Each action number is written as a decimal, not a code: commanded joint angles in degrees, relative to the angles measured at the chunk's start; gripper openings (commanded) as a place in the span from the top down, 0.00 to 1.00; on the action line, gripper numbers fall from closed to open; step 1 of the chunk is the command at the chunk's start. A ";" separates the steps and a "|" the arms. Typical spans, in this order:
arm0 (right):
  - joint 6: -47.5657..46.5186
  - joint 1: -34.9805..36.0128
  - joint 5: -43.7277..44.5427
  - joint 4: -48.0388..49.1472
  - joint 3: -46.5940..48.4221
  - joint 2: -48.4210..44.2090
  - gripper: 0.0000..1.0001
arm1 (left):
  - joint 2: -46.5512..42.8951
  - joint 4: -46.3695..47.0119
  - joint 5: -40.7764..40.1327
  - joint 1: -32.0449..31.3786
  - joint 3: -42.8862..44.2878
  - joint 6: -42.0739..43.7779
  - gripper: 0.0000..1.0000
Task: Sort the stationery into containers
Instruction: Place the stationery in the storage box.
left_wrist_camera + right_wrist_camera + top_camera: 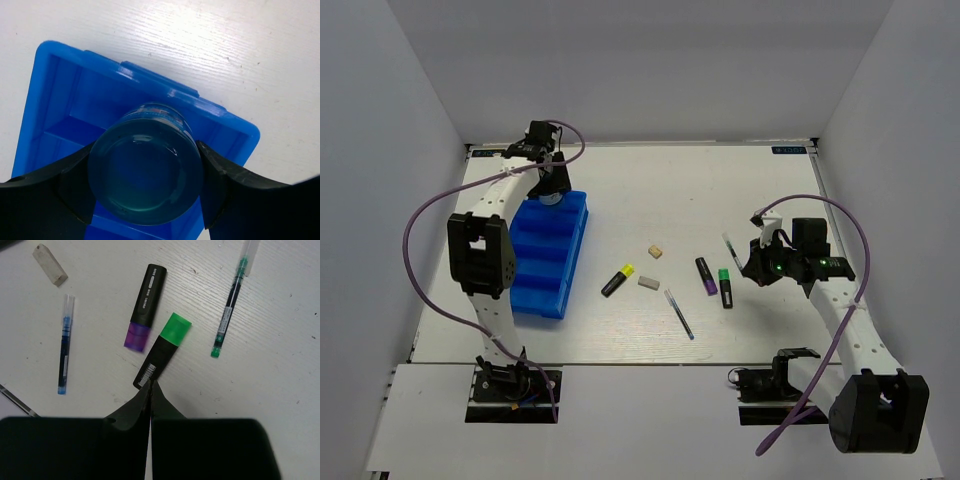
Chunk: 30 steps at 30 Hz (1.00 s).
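Observation:
My left gripper (pixel 145 150) is shut on the round teal jar (pixel 145 170), holding it over the far end compartment of the blue tray (pixel 60 100). In the top view that gripper (pixel 552 190) hangs at the tray's (pixel 545 278) far end. My right gripper (pixel 151 385) is shut and empty, its tips well above the table near the green-capped highlighter (pixel 162 350). Beside that lie a purple-capped highlighter (pixel 145 305), a dark-blue pen (pixel 64 350) and a green-tipped pen (pixel 230 310). On the table's middle lie a yellow-capped highlighter (pixel 617 280), a beige eraser (pixel 656 251) and a white eraser (pixel 648 283).
White walls close in the table at the back and both sides. The left arm's purple cable (pixel 420 230) loops out past the table's left edge. The right arm's cable (pixel 850 225) arches over the right edge.

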 commanded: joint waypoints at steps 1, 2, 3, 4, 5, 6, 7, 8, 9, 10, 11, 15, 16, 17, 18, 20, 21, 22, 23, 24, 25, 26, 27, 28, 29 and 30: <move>-0.38 -0.15 0.65 -0.05 0.67 0.59 1.00 | -0.49 1.05 0.55 0.12 4.18 -0.13 1.00; -0.39 -0.24 1.00 0.13 0.75 0.60 1.00 | -0.40 0.97 0.38 0.11 4.36 -0.13 1.00; -0.47 -0.24 1.36 0.04 0.84 0.77 1.00 | 0.21 1.05 0.38 0.29 4.54 -0.13 1.00; -0.56 -0.33 1.45 -0.05 0.75 0.60 1.00 | 1.00 0.97 0.38 0.20 4.54 -0.31 1.00; -0.48 -0.33 1.88 0.13 0.75 0.42 1.00 | 1.09 0.88 0.38 0.55 4.80 -0.48 1.00; -0.39 -0.33 1.97 -0.05 0.67 0.42 1.00 | 1.70 0.71 0.38 0.47 4.98 -0.75 1.00; -0.47 -0.24 1.97 0.13 0.75 0.25 1.00 | 1.97 0.70 0.38 0.55 4.72 -1.01 1.00; -0.47 -0.33 1.80 0.04 0.67 0.24 1.00 | 2.15 0.70 0.29 0.81 4.63 -1.01 1.00; -0.39 -0.33 1.89 0.04 0.75 0.24 1.00 | 2.15 0.62 0.38 1.08 4.54 -1.19 1.00; -0.39 -0.33 1.71 0.13 0.67 0.16 1.00 | 2.15 0.53 0.38 0.99 4.10 -1.36 1.00; -0.30 -0.41 1.97 0.13 0.66 0.24 1.00 | 1.98 0.53 0.47 1.08 3.58 -1.28 1.00; -0.30 -0.24 1.62 -0.14 0.84 0.33 1.00 | 1.01 2.02 0.73 1.17 1.73 -1.10 0.87; -0.21 -0.41 1.62 -0.05 0.75 0.25 1.00 | 1.09 2.28 0.82 1.17 1.81 -1.10 0.80; -0.30 -0.33 1.62 -0.14 0.75 0.24 1.00 | 1.44 2.29 0.91 1.08 1.81 -1.10 0.74; -0.21 -0.33 1.54 -0.14 0.75 0.16 1.00 | 1.62 2.20 0.82 1.17 1.99 -1.19 0.68; -0.21 -0.33 1.53 -0.05 0.66 -0.02 1.00 | 2.41 2.29 0.73 1.08 2.51 -1.28 0.51; -0.30 -0.33 1.54 -0.05 0.58 0.07 1.00 | 2.59 2.37 0.73 1.26 2.87 -1.28 0.51; -0.21 -0.33 1.54 -0.05 0.58 -0.10 1.00 | 3.02 2.46 0.56 1.26 3.04 -1.19 0.51; -0.38 -0.41 1.36 -0.05 0.49 -0.11 1.00 | 3.64 2.64 0.55 1.34 3.57 -1.19 0.51; -0.47 -0.41 1.45 -0.05 0.40 -0.11 1.00 | 3.99 2.46 0.55 1.34 3.75 -1.28 0.51; -0.47 -0.50 1.27 -0.05 0.49 -0.11 1.00 | 4.17 2.64 0.47 1.26 3.75 -1.10 0.51; -0.47 -0.50 1.36 -0.14 0.31 -0.11 1.00 | 4.26 2.55 0.47 1.34 3.83 -1.10 0.50; -0.47 -0.33 1.19 -0.31 0.40 -0.11 1.00 | 4.35 3.51 0.47 1.34 3.49 -1.10 0.50; -0.56 -0.41 1.10 -0.31 0.31 -0.11 1.00 | 4.26 2.99 0.47 1.34 3.31 -0.75 0.47; -0.56 -0.41 1.01 -0.05 0.40 -0.19 1.00 | 4.08 3.16 0.38 1.43 3.22 -0.84 0.39; -0.56 -0.41 0.92 -0.14 0.31 -0.19 1.00 | 4.17 3.16 0.38 1.35 2.61 -0.75 0.34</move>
